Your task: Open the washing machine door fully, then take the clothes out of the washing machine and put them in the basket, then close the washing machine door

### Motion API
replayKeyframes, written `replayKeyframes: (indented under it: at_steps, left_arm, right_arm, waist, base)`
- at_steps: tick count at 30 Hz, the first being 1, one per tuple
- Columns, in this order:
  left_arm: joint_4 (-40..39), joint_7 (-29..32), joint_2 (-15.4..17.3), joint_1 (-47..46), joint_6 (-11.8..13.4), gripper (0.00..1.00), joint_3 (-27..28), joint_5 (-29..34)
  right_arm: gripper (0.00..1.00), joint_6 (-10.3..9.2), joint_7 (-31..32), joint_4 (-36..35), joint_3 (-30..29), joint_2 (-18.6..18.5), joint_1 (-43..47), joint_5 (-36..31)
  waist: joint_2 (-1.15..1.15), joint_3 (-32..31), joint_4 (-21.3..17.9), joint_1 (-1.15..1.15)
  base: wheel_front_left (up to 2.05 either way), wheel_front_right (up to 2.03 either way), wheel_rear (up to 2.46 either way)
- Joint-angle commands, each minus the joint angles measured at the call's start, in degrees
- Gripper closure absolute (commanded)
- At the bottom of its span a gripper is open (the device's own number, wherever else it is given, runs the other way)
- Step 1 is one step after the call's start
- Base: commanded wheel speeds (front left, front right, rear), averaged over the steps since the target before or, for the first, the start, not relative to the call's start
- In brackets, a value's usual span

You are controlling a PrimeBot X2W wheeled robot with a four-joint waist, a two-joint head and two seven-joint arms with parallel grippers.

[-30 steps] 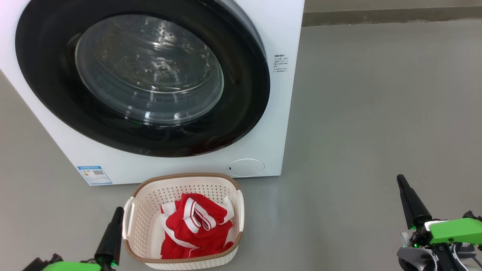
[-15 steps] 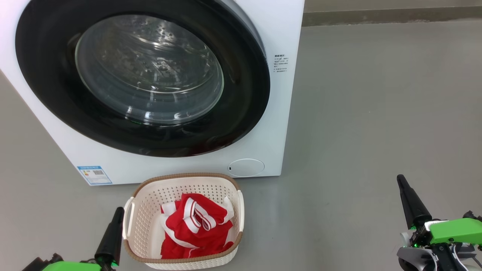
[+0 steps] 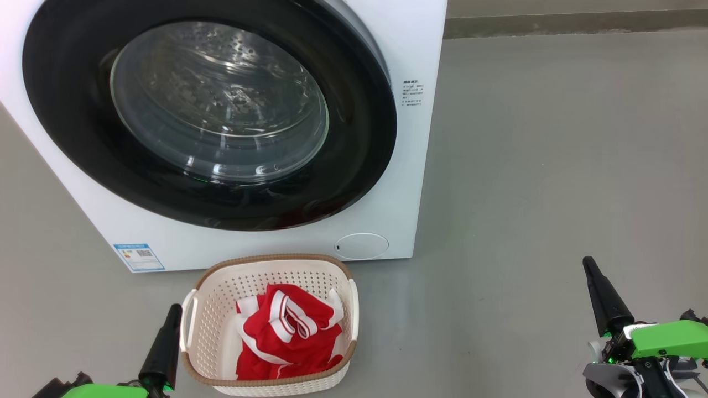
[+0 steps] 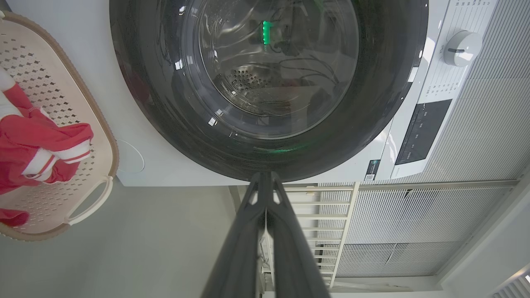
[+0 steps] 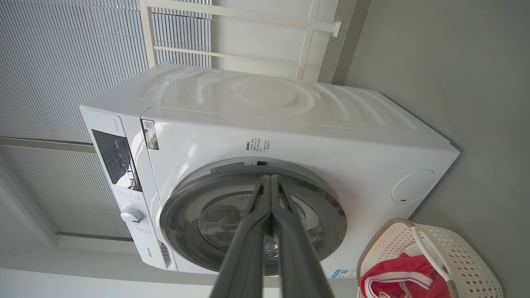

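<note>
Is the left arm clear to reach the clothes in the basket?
Probably yes: the left gripper sits beside the basket, whose top is open, and the clothes lie uncovered with nothing between. The gripper is shut, so it must open first.

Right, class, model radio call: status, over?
Left tool shut, empty; right tool shut, empty. Clothes in basket. Door looks closed. Basket sits before washer.
</note>
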Motion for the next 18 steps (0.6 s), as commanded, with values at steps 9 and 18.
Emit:
replayKeyframes:
  at_steps: [9, 18]
  left_arm:
    - [-1.2, 0.2, 0.4, -2.3, -0.4, 1.00, 2.1, 0.5]
    - [-1.2, 0.3, 0.4, -2.3, -0.4, 1.00, 2.1, 0.5]
  right_arm:
    - [1.00, 0.03, 0.4, -1.4, 0.8, -0.3, -2.5, -0.4]
    - [1.00, 0.03, 0.4, -1.4, 0.8, -0.3, -2.5, -0.4]
  waist:
    - [0.00, 0.0, 0.0, 0.00]
    - [0.00, 0.0, 0.0, 0.00]
  base:
    - [0.00, 0.00, 0.00]
    - [0.00, 0.00, 0.00]
